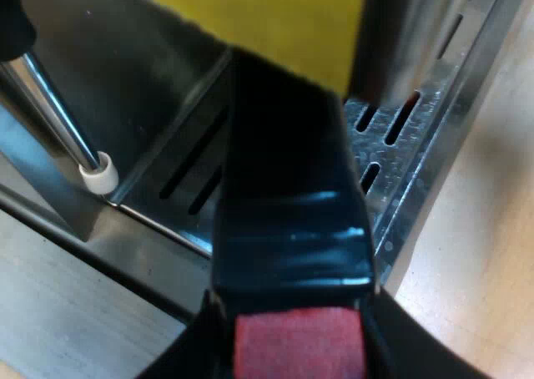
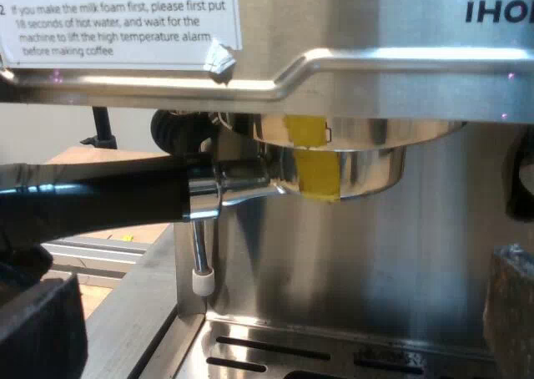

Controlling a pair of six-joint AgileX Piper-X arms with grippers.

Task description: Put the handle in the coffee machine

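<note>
The metal holder [image 2: 334,174], marked with a strip of yellow tape, sits up against the underside of the espresso machine's [image 2: 400,28] brew head. Its dark handle [image 2: 100,199] sticks out sideways, level. In the left wrist view the same handle [image 1: 288,195] runs away from me over the drip tray [image 1: 400,145], its red end [image 1: 296,346] nearest. My left gripper [image 1: 296,358] is shut on the handle at that red end. My right gripper [image 2: 275,329] hangs open in front of the machine, low over the tray, holding nothing.
A steam wand with a white tip [image 2: 198,279] hangs just under the handle, close to the holder. A printed instruction label [image 2: 117,16] is stuck on the machine's front. Wooden tabletop [image 1: 484,254] borders the slotted tray.
</note>
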